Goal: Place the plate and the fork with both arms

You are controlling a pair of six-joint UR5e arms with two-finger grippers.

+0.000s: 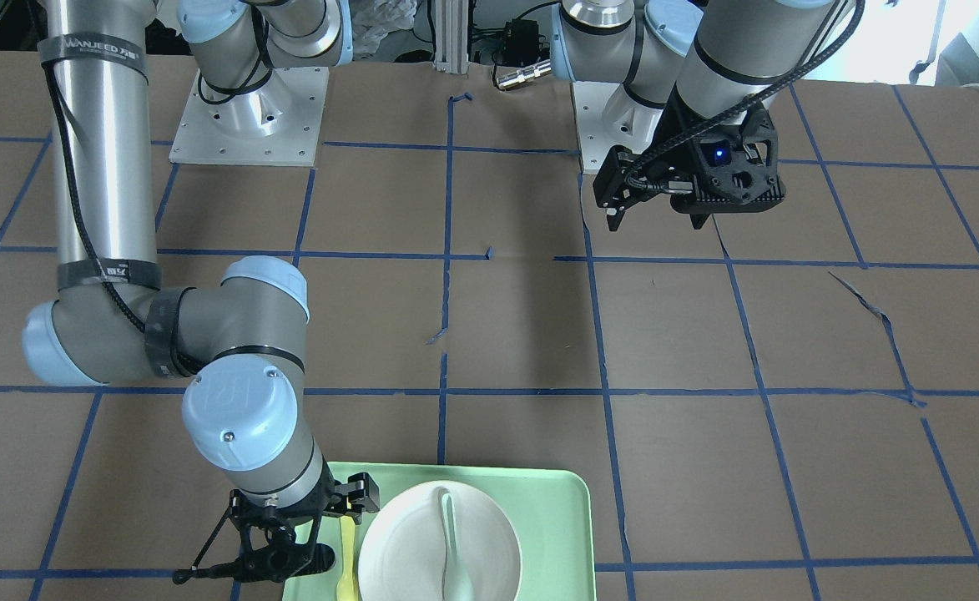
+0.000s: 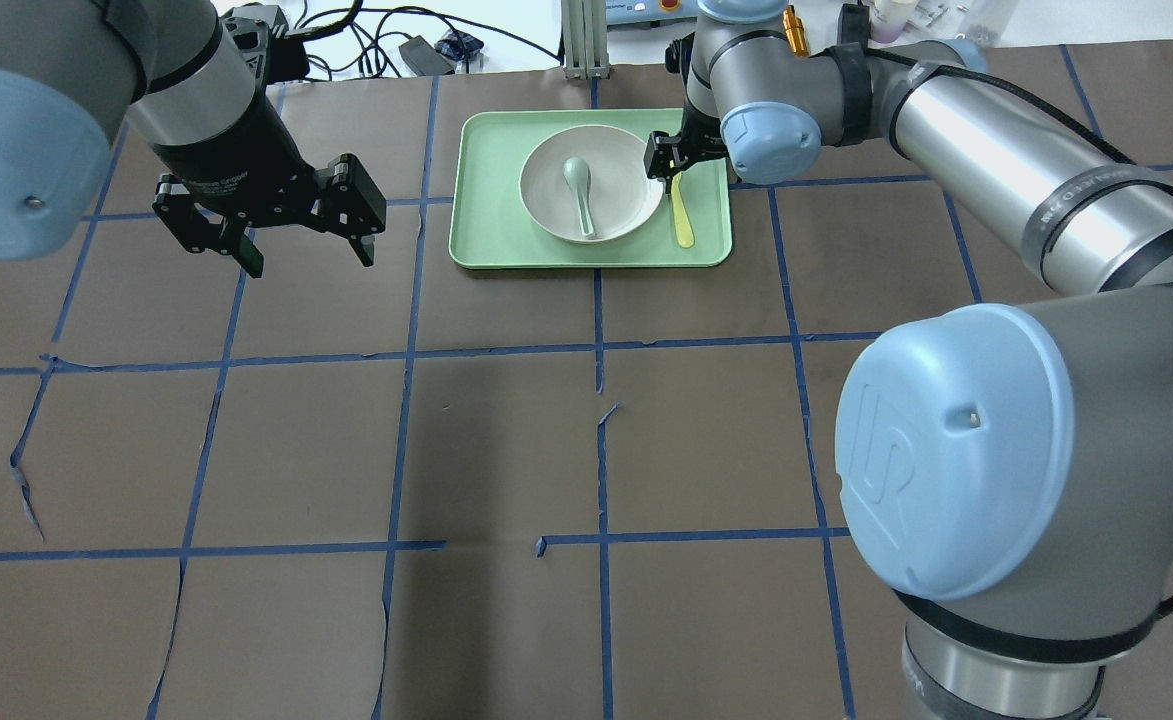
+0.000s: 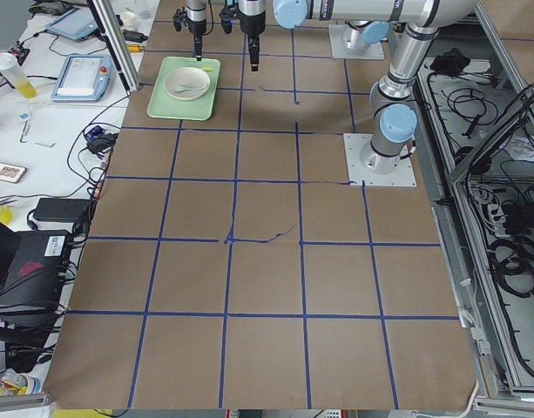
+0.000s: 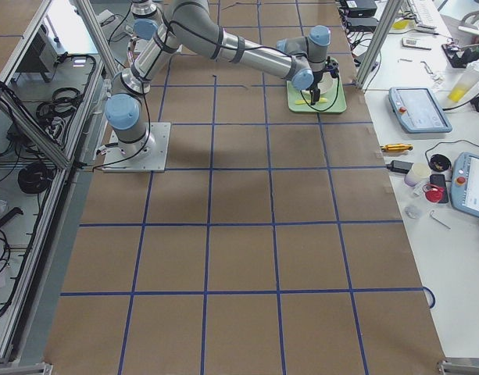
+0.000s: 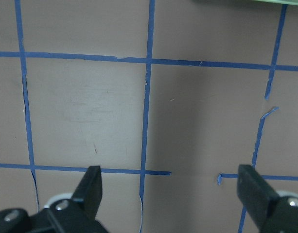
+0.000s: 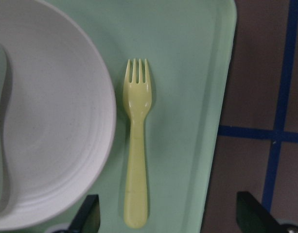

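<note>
The off-white plate (image 2: pixel 624 172) sits on a light-green tray (image 2: pixel 491 235) at the far middle of the table, also in the front view (image 1: pixel 481 547) and the right wrist view (image 6: pixel 51 121). The yellow fork (image 2: pixel 683 215) lies on the tray just right of the plate, tines pointing away from the robot (image 6: pixel 137 145); it also shows in the front view (image 1: pixel 347 559). My right gripper (image 2: pixel 671 162) is open and empty, hovering above the fork's handle end (image 6: pixel 168 213). My left gripper (image 2: pixel 308 258) is open and empty above bare table, left of the tray (image 5: pixel 170 189).
A pale grey-green spoon (image 2: pixel 578 188) lies in the plate. The tray's rim (image 6: pixel 221 97) is close to the fork's right. The table is brown with blue tape lines (image 2: pixel 596 360). The arm bases (image 1: pixel 247 117) stand at the robot's side.
</note>
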